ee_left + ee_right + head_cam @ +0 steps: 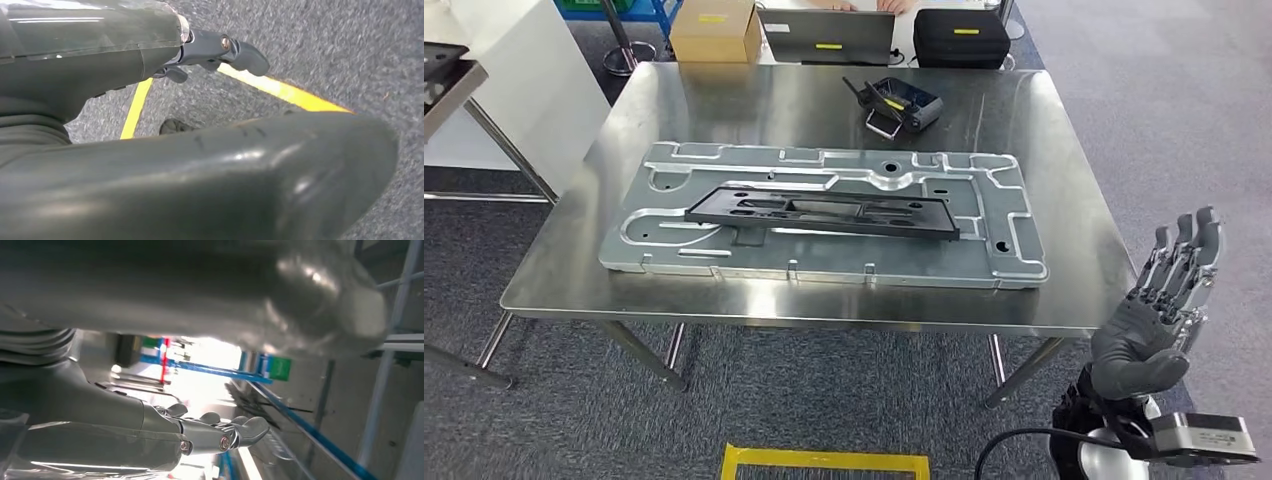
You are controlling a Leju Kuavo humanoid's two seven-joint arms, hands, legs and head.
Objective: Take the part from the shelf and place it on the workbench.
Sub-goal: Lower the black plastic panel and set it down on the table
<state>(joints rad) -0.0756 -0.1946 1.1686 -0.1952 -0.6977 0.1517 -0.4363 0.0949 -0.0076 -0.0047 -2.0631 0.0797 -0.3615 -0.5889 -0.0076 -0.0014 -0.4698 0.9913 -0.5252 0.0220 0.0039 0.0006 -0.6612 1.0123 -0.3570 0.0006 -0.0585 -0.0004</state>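
Black part (822, 213) lies lengthwise across the workbench (1064, 300); right hand (1166, 300), the nearer, hovers empty off its right end, fingers apart; left hand (220, 52) hangs empty, grip unclear

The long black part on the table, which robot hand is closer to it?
The right hand. It is raised, open, off the table's right edge, apart from the black part. The left hand hangs low over the floor.
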